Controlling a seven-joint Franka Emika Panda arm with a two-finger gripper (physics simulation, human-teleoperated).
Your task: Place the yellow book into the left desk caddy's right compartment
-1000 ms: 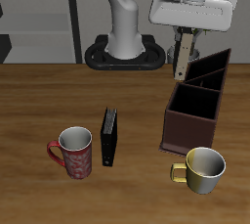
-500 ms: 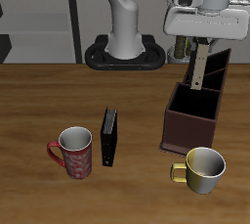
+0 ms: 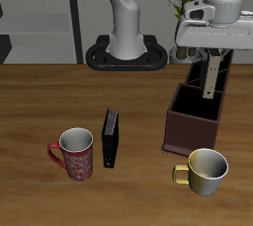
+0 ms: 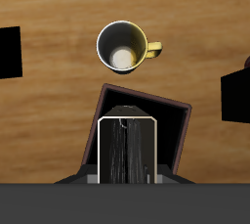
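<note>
A white two-finger gripper (image 3: 212, 54) is clamping a thin grey-tan yellow book (image 3: 212, 76) and holding it upright above the dark reddish-brown, divided left desk caddy (image 3: 191, 129), over the box's back part. The caddy is sitting on the wooden table (image 3: 40, 102), between its middle and one side edge. A yellow-handled metal mug (image 3: 205, 171) is standing just in front of the caddy, near the table's front edge. A red patterned mug (image 3: 74, 154) and an upright black book (image 3: 111, 137) are standing side by side, well apart from the caddy.
</note>
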